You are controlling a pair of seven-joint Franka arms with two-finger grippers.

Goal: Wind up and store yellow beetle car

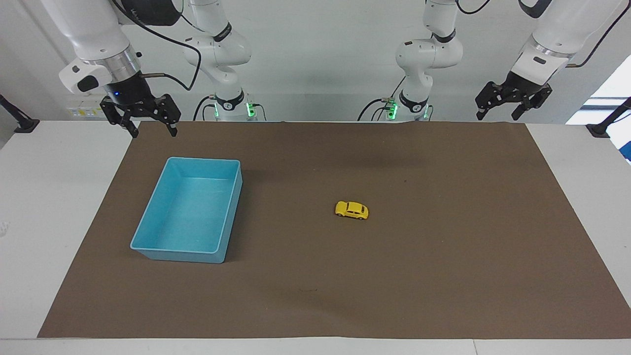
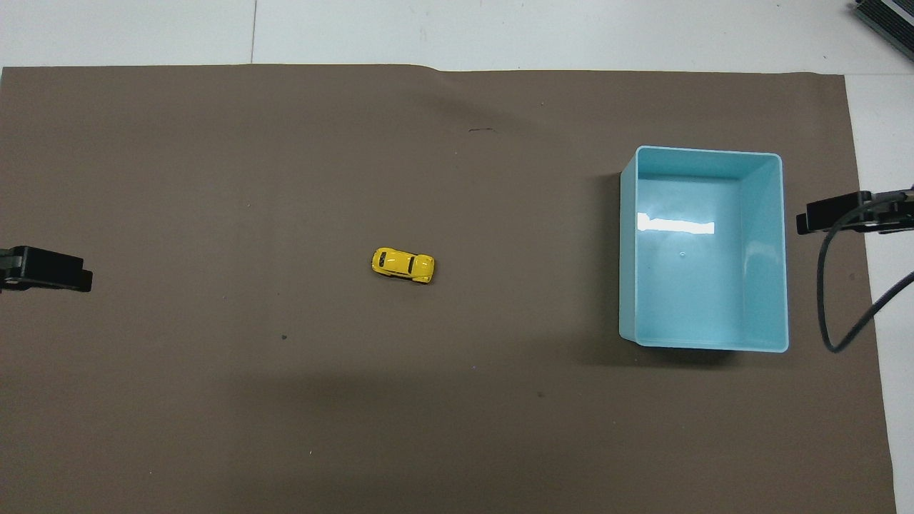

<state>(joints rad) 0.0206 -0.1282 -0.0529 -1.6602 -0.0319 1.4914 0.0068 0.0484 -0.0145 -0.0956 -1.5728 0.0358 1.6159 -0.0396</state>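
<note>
1. One yellow beetle car (image 1: 352,210) stands on its wheels on the brown mat (image 1: 443,276), about midway between the two arms' ends of the tabletop (image 1: 54,197). It lies lengthwise along the line that runs between those ends. Nothing touches it.
2. One blue bin (image 1: 190,209) sits on the same mat toward the right arm's end, well apart from the car. It is open at the top, with nothing inside. In the overhead view the car (image 2: 403,265) and the bin (image 2: 764,250) lie about equally far from the robots.
3. One brown mat covers most of the white tabletop, leaving bare strips at both ends and along the edge farthest from the robots.
4. Two arms, two grippers. The right gripper (image 1: 150,127) hangs in the air over the mat's edge at the right arm's end, near the middle of the bin's long side. Its fingers are spread apart and grasp nothing. A black cable loops beside it.
5. The left gripper (image 1: 497,114) hangs over the mat, at the left arm's end, well apart from the car. It too is released, fingers apart, with nothing between them.
6. In the overhead view only one dark tip of each gripper reaches in from the sides: the left (image 2: 50,269), the right (image 2: 832,215).
</note>
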